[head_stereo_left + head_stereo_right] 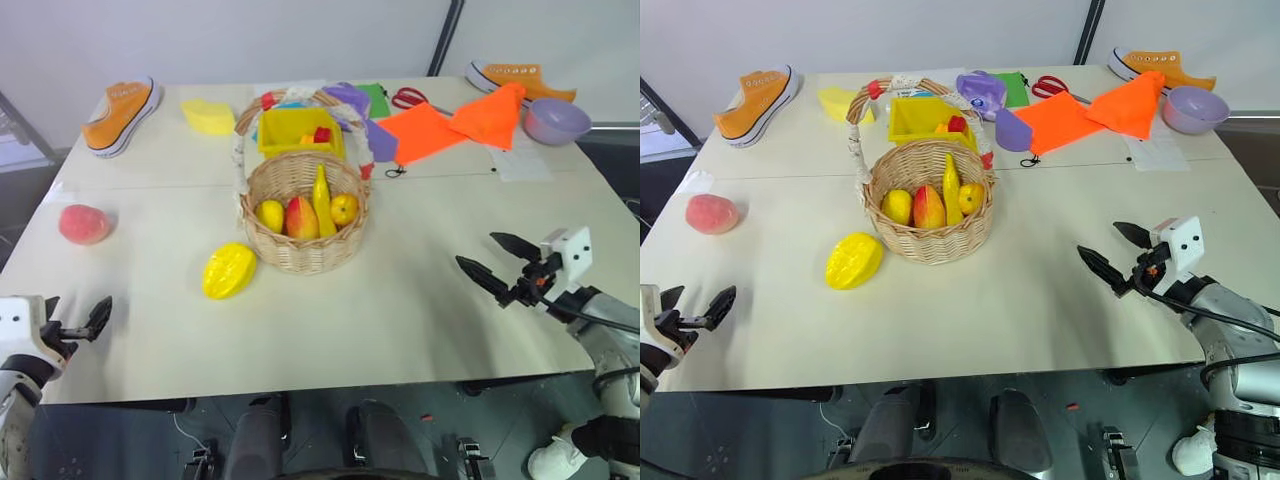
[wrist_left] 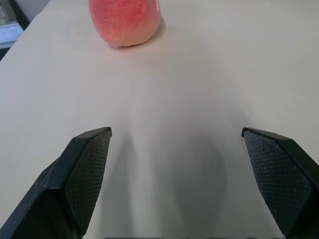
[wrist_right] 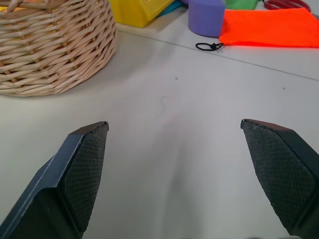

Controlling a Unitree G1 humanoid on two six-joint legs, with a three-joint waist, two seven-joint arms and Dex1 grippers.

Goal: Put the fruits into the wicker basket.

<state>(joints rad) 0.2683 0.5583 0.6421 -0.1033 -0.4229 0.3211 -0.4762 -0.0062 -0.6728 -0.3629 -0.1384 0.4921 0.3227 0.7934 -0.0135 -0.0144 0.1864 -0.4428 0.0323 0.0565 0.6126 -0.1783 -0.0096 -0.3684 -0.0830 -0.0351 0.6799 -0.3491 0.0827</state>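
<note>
The wicker basket [image 1: 300, 258] stands mid-table and holds a lemon [image 1: 270, 215], a red-yellow mango [image 1: 301, 218], an upright banana [image 1: 321, 200] and an orange [image 1: 345, 209]. A bright yellow ridged fruit [image 1: 229, 270] lies on the table just left of the basket, in front of it. The pink-red peach [image 1: 84, 224] sits near the table's left edge. My left gripper [image 1: 75, 318] is open over the front left corner, pointing at the peach [image 2: 124, 20] some way ahead. My right gripper [image 1: 478, 250] is open and empty at the front right, aimed toward the basket [image 3: 55, 50].
A yellow plastic bin [image 1: 298, 130] stands right behind the basket. Further back lie a purple cup [image 1: 380, 140], orange cloth [image 1: 450, 125], scissors [image 1: 408, 97], a purple bowl [image 1: 556, 120], a pale yellow object [image 1: 208, 116] and two orange shoes [image 1: 120, 113] [image 1: 520, 78].
</note>
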